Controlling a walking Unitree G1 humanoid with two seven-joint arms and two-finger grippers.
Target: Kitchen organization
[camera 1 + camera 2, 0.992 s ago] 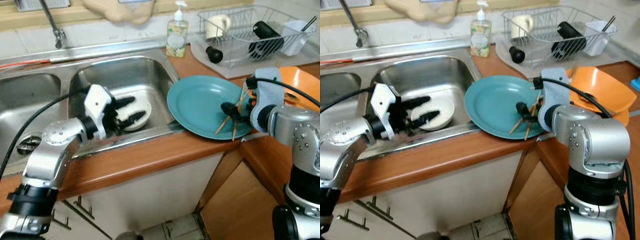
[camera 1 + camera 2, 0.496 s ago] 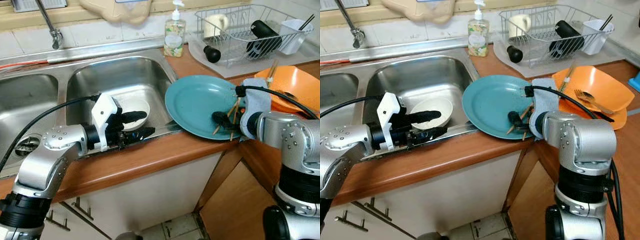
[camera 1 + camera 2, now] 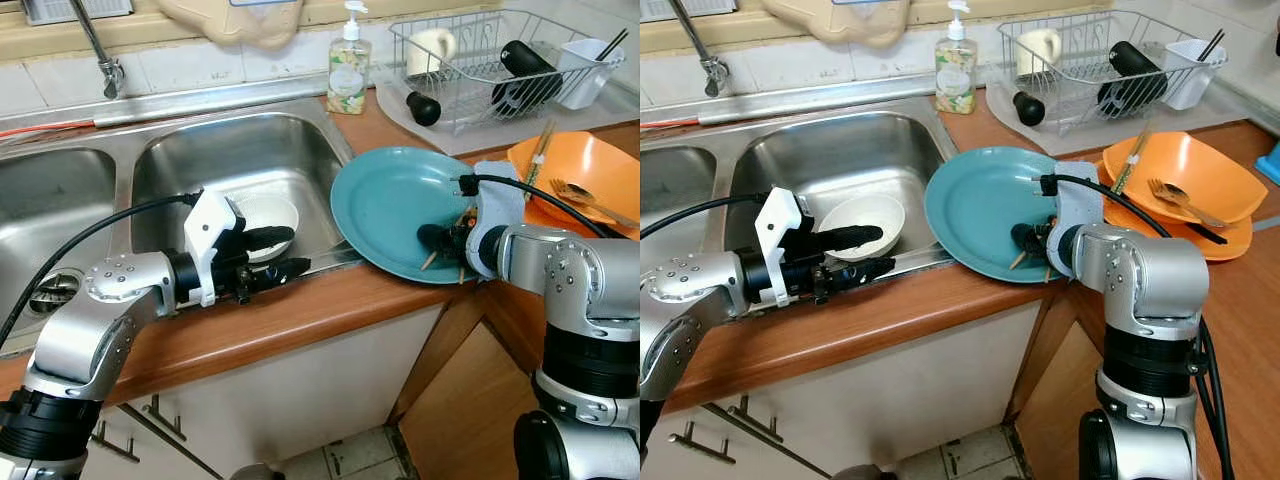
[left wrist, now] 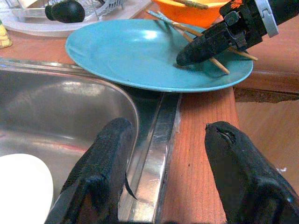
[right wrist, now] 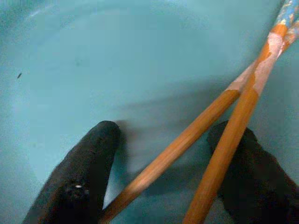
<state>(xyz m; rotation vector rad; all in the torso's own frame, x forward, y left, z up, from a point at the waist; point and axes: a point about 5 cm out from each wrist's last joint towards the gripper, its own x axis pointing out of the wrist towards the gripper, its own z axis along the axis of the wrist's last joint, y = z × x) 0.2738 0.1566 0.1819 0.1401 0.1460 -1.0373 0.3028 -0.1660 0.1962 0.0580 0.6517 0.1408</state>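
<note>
Right now my right pincer sits low over the teal plate, right of centre in the head view, its two fingers spread with the pair of chopsticks lying loose between them on the plate's near-right part. The sticks run lengthwise from down between my fingers out toward the orange bowls beyond the plate's rim, so their long axis lies roughly along my reach and a squeeze would close across them. My right arm is plainly the nearer one.

My left pincer is also spread, holding nothing, hovering at the lip of the sink with one finger over the basin and one over the wooden counter; the white bowl lies in the basin just behind it.

Compared with a second ago, my left pincer has come out of the basin to its front edge, and my right has sunk lower onto the plate, the sticks now flatter.
</note>
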